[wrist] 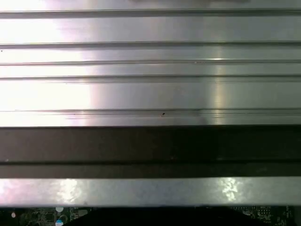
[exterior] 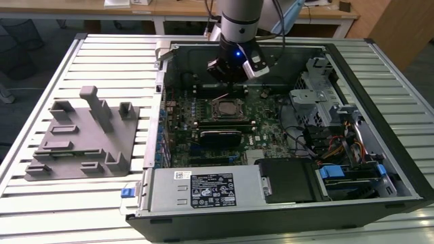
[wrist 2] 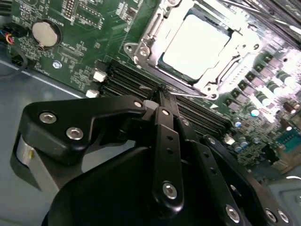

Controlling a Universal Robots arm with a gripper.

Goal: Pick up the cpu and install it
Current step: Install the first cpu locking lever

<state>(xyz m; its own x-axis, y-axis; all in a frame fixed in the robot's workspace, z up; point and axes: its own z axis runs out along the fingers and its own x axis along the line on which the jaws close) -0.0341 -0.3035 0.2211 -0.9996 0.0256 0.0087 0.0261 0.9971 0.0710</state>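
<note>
Hovering gripper point(wrist 2: 162, 92), fingers pressed together, empty, near cpu point(wrist 2: 197, 44); cpu sits in motherboard socket point(wrist 2: 141, 52), apparently installed.

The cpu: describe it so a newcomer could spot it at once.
Start at the open black computer case on the slatted metal table, then the green motherboard inside. Near its middle sits a metal-framed socket; the cpu is the flat, shiny silver-grey square lying in it, the only plain metal plate among dark slots and small components.
</note>
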